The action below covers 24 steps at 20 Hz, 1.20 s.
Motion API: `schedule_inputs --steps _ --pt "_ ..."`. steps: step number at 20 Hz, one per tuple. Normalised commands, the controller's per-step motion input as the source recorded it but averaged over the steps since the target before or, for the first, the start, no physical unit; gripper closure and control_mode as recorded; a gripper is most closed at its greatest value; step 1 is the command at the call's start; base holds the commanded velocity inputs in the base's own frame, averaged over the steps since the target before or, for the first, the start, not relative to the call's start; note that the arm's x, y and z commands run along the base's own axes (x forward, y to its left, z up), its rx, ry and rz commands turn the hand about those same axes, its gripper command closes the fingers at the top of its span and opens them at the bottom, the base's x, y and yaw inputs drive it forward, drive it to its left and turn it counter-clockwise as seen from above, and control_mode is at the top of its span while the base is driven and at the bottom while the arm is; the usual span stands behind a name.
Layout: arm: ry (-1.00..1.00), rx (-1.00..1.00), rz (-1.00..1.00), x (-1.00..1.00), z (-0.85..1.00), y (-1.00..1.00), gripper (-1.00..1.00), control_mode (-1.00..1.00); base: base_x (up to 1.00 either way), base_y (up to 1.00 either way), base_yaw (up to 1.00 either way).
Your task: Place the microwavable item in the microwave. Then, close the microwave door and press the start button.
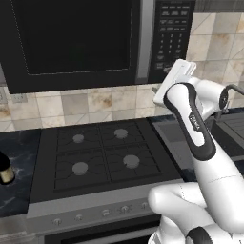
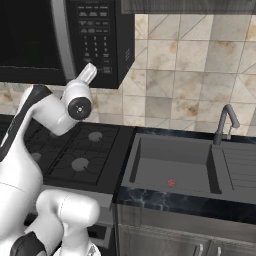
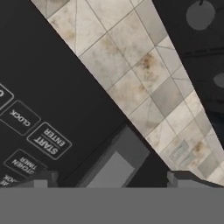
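Fingertips of the gripper [image 3: 109, 181] sit near the START/ENTER button [image 3: 49, 141] at eight o'clock, poised to press; whether they are parted or closed cannot be told. Behind the shut microwave door [image 1: 71, 40], the mug presumably sits in the microwave [image 1: 95, 43].

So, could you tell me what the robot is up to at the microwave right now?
The white arm has its two-finger gripper raised to the keypad panel of the large black over-range microwave. The wide black door is shut. In the hand view the fingertips sit close to the START/ENTER button, not yet clearly on it. A dark bottle stands on the counter left of the stove.
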Motion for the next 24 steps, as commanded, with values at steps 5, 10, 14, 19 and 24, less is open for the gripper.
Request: schedule_inputs --steps 5,10,14,19,24 --pt "0.00 0.00 0.00 0.31 0.00 0.00 -1.00 -1.00 0.00 0.00 0.00" --pt "0.00 0.00 0.00 0.34 -0.04 0.00 -1.00 -1.00 0.00 0.00 0.00" --pt "0.00 0.00 0.00 0.36 -0.12 0.00 -1.00 -1.00 0.00 0.00 0.00" --pt "0.00 0.00 0.00 0.37 -0.13 0.00 -1.00 -1.00 0.00 0.00 0.00" --pt "0.00 0.00 0.00 0.36 -0.18 0.00 -1.00 -1.00 0.00 0.00 0.00"
